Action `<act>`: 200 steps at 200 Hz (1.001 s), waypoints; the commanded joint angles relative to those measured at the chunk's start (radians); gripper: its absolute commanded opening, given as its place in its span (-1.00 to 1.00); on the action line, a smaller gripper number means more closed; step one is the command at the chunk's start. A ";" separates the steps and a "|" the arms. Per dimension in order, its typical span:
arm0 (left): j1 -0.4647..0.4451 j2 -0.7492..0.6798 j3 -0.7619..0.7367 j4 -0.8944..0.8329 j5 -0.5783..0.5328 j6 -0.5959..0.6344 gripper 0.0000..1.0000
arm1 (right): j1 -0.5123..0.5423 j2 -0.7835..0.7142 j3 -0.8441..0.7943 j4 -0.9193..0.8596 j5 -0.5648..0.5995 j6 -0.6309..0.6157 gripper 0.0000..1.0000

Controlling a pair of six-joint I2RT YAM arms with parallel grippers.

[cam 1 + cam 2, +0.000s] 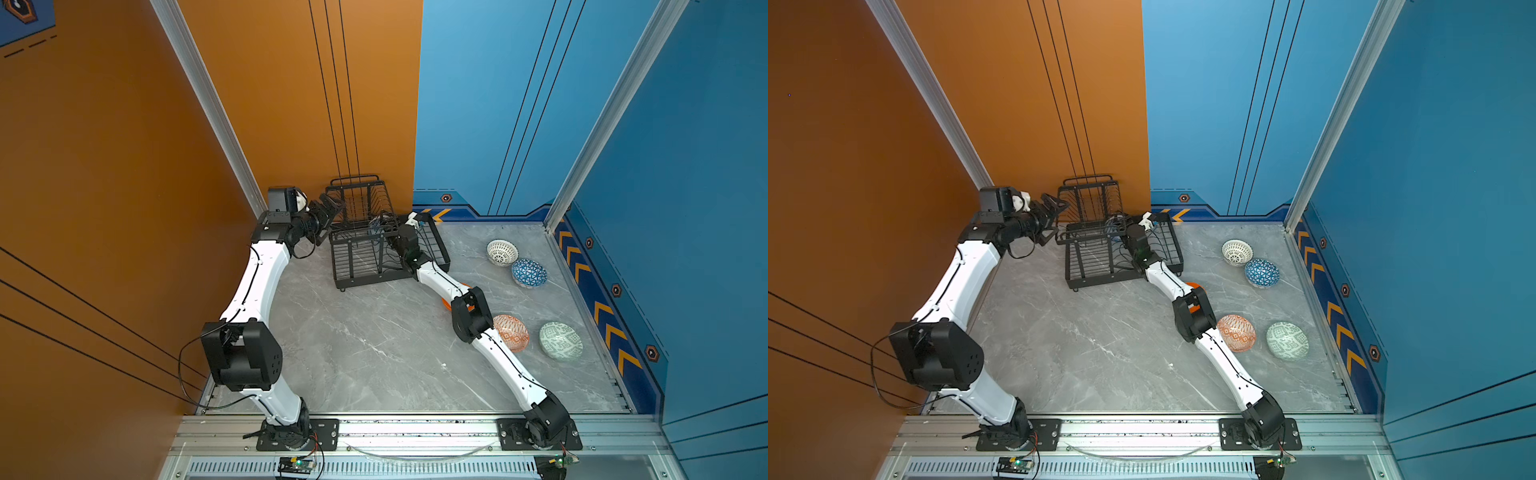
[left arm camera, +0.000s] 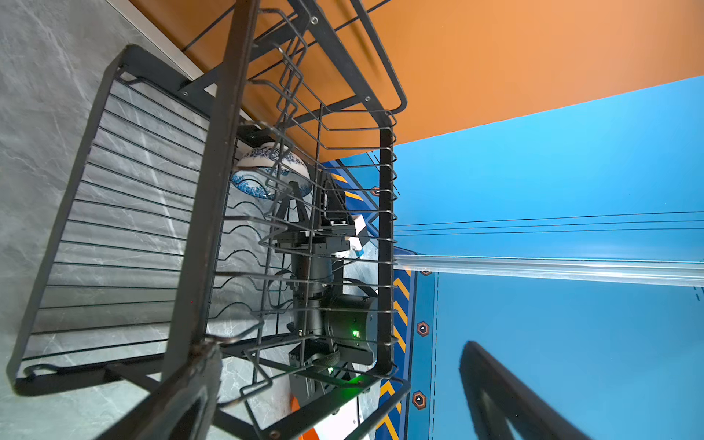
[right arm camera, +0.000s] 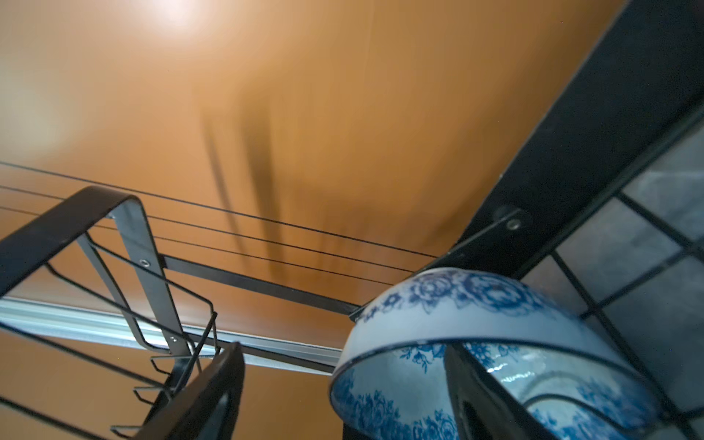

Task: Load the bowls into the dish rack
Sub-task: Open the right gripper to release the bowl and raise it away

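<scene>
Rack behind, bowls to its right.
The dish rack (image 1: 357,203) sits back-left on the bench (image 1: 374,353), one bowl (image 2: 266,171) inside it. Rightward: farthest bowl (image 1: 502,252) just beside a second bowl (image 1: 529,273); nearer, third bowl (image 1: 513,334) left of fourth bowl (image 1: 560,340); fifth bowl (image 1: 1195,286) under the right arm (image 1: 438,281).

Marble tabletop (image 1: 374,353) — dish rack (image 1: 374,281), five loose bowls (image 1: 528,273).
</scene>
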 commanded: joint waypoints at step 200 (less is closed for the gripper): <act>-0.069 -0.102 -0.141 0.122 -0.067 -0.033 0.96 | -0.154 -0.466 -0.243 -0.357 -0.281 -0.208 0.99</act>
